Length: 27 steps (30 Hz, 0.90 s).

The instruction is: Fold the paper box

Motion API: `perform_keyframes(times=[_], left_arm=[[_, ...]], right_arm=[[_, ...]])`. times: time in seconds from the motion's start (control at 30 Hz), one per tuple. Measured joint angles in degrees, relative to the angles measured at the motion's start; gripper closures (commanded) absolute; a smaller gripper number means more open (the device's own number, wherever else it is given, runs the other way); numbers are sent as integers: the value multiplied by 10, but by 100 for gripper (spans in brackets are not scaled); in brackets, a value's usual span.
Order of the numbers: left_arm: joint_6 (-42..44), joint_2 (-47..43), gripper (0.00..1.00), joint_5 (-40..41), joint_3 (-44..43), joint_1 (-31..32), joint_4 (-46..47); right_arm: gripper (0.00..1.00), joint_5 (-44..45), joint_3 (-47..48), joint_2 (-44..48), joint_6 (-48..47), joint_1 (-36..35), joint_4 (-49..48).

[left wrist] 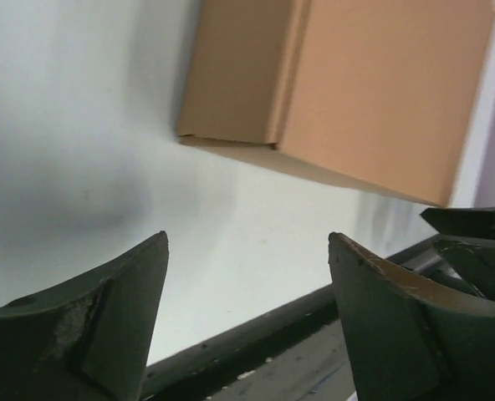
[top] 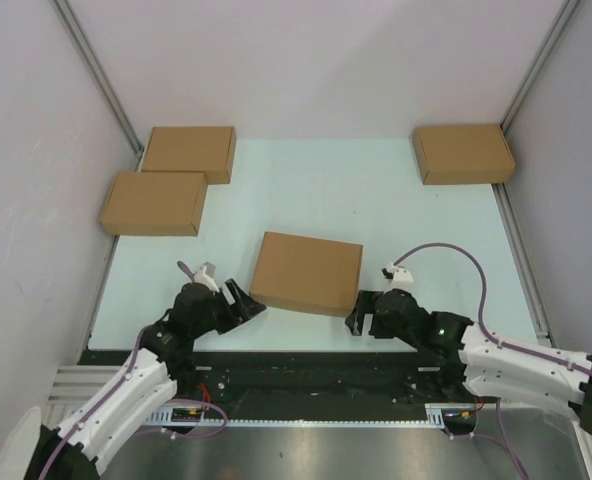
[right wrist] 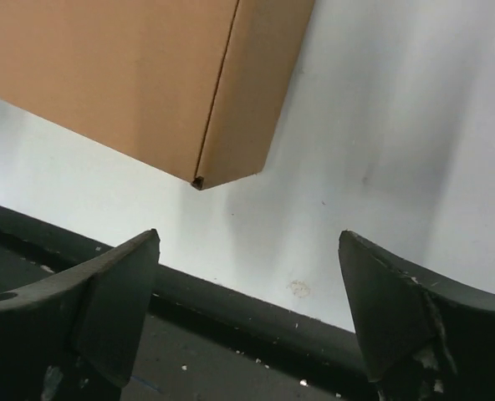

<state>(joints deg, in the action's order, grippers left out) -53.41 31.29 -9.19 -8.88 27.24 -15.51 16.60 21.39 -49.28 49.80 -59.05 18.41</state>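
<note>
Brown paper box (top: 306, 272) everywhere; three other boxes (top: 188, 152) only overhead.

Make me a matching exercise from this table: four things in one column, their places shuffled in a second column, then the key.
Things
1. paper box
2. left gripper
3. right gripper
4. lone box

Places
A. far right corner of the table
B. open, just off the paper box's near right corner
C. mid-table, closed up, between the two grippers
D. open, just off the paper box's near left corner

Pairs: 1-C, 2-D, 3-B, 4-A
</note>
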Motion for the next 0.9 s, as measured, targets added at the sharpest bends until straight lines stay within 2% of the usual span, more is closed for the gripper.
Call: perform_keyframes(times=[0.1, 0.2, 0.23, 0.3, 0.37, 0.43, 0.57, 0.67, 0.9], left_arm=[[1, -63, 13, 5, -20, 1, -35], [9, -106, 9, 23, -78, 2, -63], [10, -115, 4, 36, -104, 2, -64], [13, -122, 1, 56, -127, 2, -56], [15, -118, 0, 82, -134, 2, -27], [16, -91, 0, 98, -133, 2, -11], [31, 53, 0, 118, -134, 2, 40], [35, 141, 0, 129, -128, 1, 61], [39, 176, 0, 133, -100, -8, 141]], right_arm=[[4, 25, 11, 48, 12, -2, 35], [3, 48, 48, 63, 11, 5, 62], [3, 51, 59, 64, 10, 12, 62], [2, 48, 70, 65, 4, 38, 57], [2, 21, 73, 54, -6, 97, 45], [2, -11, 73, 30, -19, 168, 30], [3, -63, 73, -26, -38, 233, 5], [3, -95, 73, -43, -47, 247, -24], [5, -148, 73, -121, -49, 257, -104]])
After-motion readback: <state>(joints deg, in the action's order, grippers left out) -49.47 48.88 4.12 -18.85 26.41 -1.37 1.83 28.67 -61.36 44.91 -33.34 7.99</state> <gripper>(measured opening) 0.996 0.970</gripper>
